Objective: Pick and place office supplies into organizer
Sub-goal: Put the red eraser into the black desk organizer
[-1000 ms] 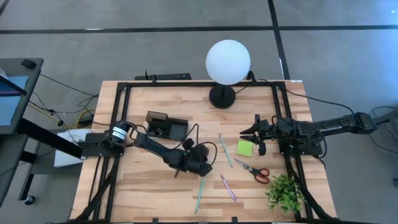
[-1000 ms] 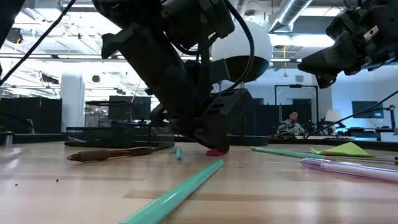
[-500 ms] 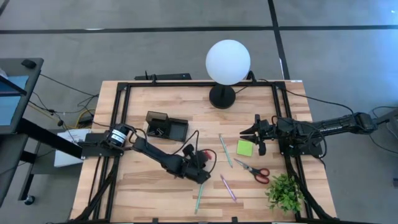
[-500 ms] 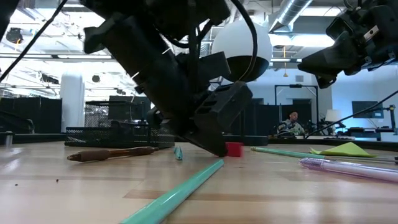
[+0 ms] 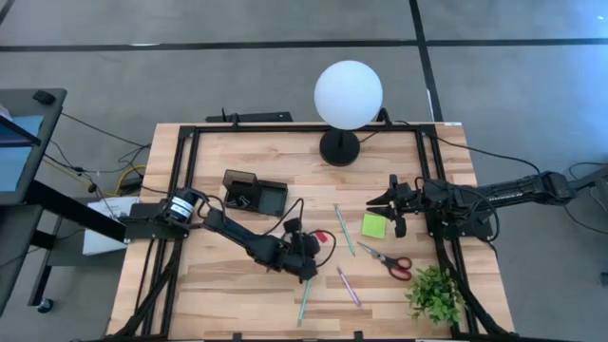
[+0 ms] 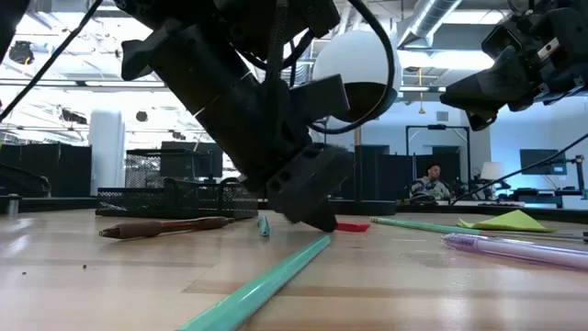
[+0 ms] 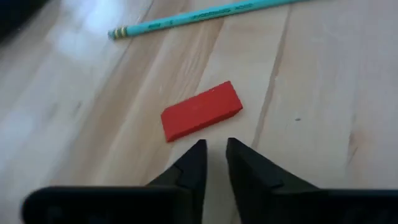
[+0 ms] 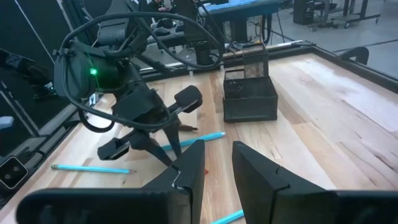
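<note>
Left wrist view shows the red block lying flat at centre frame, just beyond the left gripper, whose fingers stand slightly apart, empty. It looks light, stiff and thin; pinch across its short sides. Farther right, the right gripper hovers slightly parted, empty.

A: High view?
B: Looks straight down from well above on the whole table.
A: Low?
B: Sits at board height, faces level toward the room, very near the left gripper.
A: Left wrist?
B: Peers close at the red block just ahead of that claw; shares it with both.
A: Right wrist?
B: Faces across toward the organizer, beyond its own claw.
</note>
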Tool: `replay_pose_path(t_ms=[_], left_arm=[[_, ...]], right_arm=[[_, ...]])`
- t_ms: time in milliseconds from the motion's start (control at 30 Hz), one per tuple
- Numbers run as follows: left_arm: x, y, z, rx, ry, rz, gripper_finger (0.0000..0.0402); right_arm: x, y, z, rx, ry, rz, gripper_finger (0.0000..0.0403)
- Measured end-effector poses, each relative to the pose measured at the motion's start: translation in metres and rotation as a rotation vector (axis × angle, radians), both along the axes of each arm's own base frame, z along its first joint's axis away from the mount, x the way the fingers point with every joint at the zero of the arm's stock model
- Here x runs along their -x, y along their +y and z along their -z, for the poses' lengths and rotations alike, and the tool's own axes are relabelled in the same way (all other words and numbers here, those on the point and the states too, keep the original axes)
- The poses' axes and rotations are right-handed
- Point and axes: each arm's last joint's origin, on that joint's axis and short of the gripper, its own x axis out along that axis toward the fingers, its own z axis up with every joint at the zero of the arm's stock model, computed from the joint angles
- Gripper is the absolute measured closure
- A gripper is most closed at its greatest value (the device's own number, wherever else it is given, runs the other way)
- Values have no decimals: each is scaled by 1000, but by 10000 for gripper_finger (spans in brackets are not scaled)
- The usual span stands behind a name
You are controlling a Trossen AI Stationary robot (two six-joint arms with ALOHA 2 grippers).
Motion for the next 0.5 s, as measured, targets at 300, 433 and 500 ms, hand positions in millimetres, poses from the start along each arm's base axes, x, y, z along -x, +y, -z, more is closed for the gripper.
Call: replay_pose_path(t_ms=[300, 433, 500], left_arm=[[-18, 7, -15, -283, 207, 414, 247], [-26, 25, -23, -252, 317, 594, 240], [-28, 38, -24, -214, 353, 651, 240]], right_arm=[[0, 0, 0, 0, 0, 0, 326], [0, 0, 0, 0, 0, 0, 326], [0, 0, 0, 0, 0, 0, 326]])
